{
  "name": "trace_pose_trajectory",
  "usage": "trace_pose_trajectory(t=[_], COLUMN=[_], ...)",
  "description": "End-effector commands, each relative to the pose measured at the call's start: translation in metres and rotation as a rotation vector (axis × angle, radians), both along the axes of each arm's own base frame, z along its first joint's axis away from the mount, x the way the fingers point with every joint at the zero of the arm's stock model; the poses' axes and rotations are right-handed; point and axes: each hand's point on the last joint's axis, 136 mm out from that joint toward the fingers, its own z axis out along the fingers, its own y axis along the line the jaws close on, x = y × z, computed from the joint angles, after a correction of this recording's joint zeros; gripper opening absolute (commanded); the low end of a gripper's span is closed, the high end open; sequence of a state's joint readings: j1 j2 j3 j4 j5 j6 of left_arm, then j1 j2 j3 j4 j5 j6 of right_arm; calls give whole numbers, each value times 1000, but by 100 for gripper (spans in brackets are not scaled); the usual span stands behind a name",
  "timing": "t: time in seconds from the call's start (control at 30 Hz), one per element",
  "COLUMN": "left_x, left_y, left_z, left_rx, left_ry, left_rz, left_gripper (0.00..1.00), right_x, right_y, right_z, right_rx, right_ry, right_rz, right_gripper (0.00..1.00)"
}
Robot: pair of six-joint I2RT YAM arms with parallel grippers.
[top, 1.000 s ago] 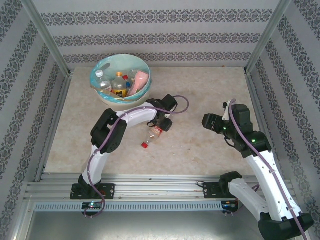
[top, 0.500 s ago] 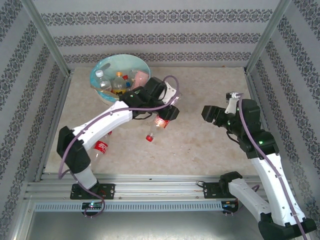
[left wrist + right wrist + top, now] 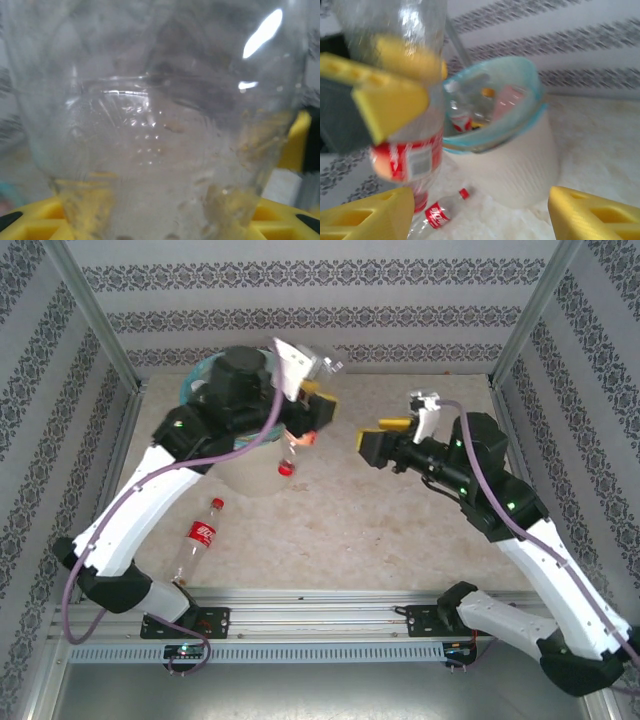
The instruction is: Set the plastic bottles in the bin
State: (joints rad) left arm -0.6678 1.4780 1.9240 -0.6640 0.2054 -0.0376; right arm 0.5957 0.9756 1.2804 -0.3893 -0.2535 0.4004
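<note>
One red-labelled plastic bottle hangs cap-down, clamped in the left gripper at upper centre, beside the bin, while the right gripper gapes empty at centre-right.

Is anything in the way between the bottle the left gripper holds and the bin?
No, nothing visible. The bottle hangs cap-down in the left gripper beside the bin, whose open top holds other bottles.

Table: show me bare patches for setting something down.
Bare: the near middle of the table, between the lying bottle and the right arm; also the far-right corner. Crowded: far left, around the bin and the held bottle.
</note>
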Motion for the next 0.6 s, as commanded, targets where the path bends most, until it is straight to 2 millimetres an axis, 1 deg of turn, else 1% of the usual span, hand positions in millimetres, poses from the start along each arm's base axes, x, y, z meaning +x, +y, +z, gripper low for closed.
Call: trace_pose_trajectory(t=[0.0,0.07,0.13,0.2,0.27,0.37,0.43,0.53,0.57], left_x=[34,56,77,101,125,147,154,157,158], left_y=[54,80,102,124,141,147,145,145,146], left_z=[27,41,46,44,33,11,-6,-35,-44], left_rx=[36,-4,-14,-12,-23,-67,-86,-69,-66], left_ry=[-125,-172,-208,-221,-213,-220,-192,-141,-133], left_rz=[208,301,370,446,490,486,469,475,480], left_gripper=[51,49,48,49,49,49,49,50,52], right_x=[8,12,14,12,10,8,7,5,4], right_y=[25,42,57,71,81,88,86,75,70], right_z=[40,48,53,55,51,40,33,25,23], right_rx=[14,18,24,22,7,-10,-15,-24,-28], right_ry=[-159,-176,-181,-188,-190,-170,-156,-145,-150], right_rz=[26,48,69,99,115,126,118,84,69], right_gripper=[72,72,71,71,71,71,71,72,72])
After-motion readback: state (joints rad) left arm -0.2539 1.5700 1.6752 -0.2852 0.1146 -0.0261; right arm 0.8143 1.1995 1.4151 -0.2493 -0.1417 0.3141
